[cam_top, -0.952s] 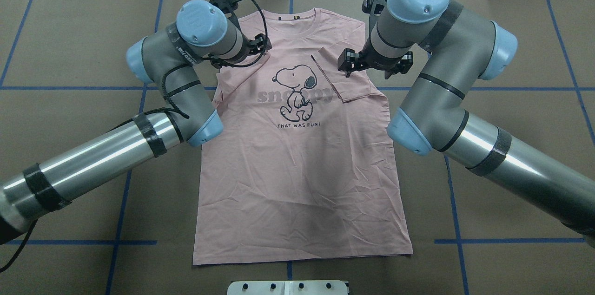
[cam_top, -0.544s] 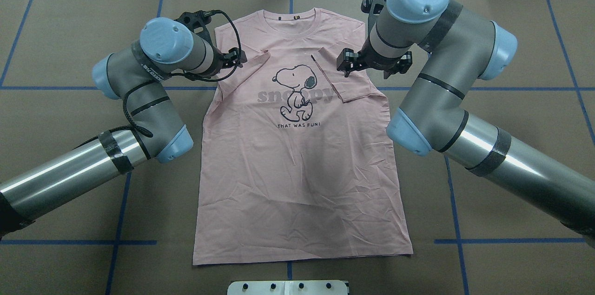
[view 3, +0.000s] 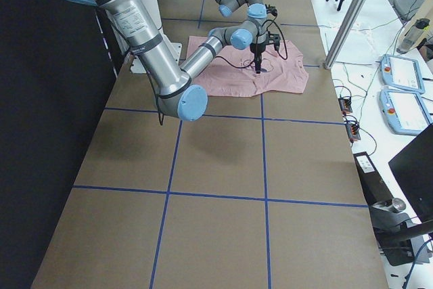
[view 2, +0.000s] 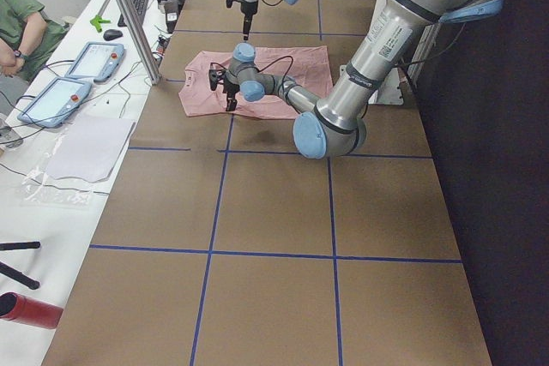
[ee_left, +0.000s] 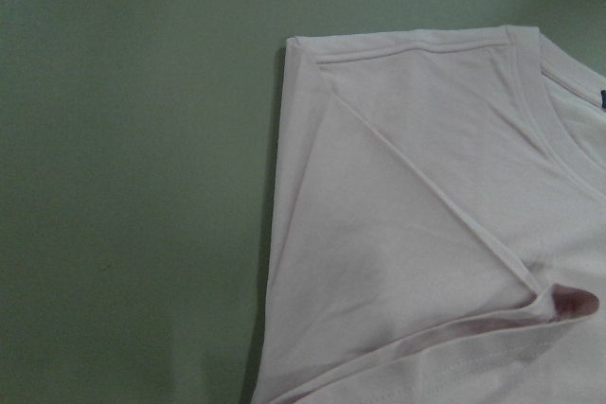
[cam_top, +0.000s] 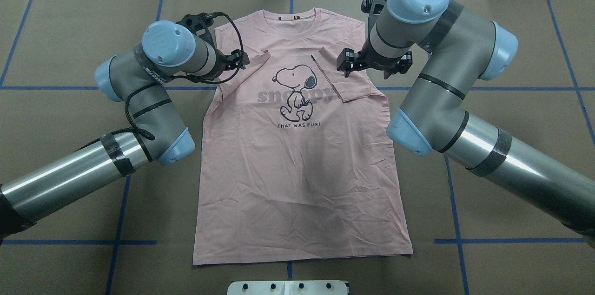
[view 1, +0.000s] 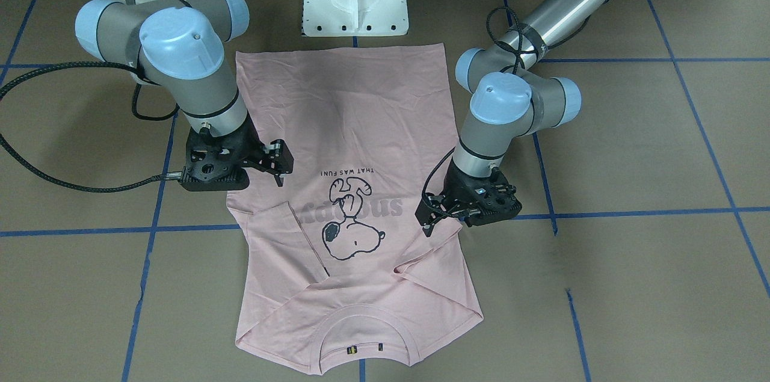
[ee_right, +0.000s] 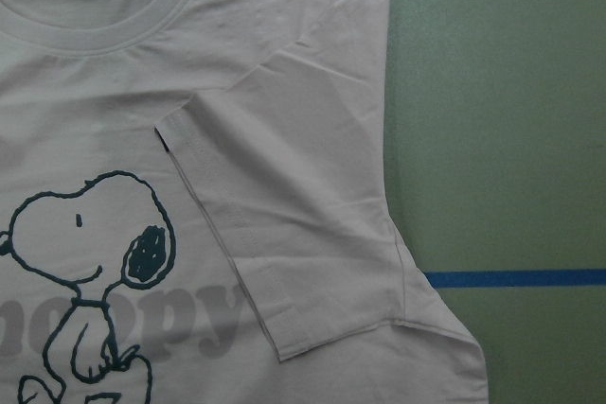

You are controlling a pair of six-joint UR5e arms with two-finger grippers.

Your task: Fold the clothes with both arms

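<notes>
Brown table point(cam_top: 69, 30), pink T-shirt point(cam_top: 302, 183), sleeves point(cam_top: 351, 87) folded inward

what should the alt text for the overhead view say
A pale pink T-shirt with a cartoon dog print lies flat on a brown table, both sleeves folded inward. The left gripper and right gripper hover near its shoulders.

T-shirt point(cam_top: 302, 169) chest: grey lettering is reading "snoopy".
Under the dog point(cam_top: 295, 93): black capitals are reading "THAT WAS FUN!"
Left arm point(cam_top: 149, 73) band: white print is showing, too small to read.
</notes>
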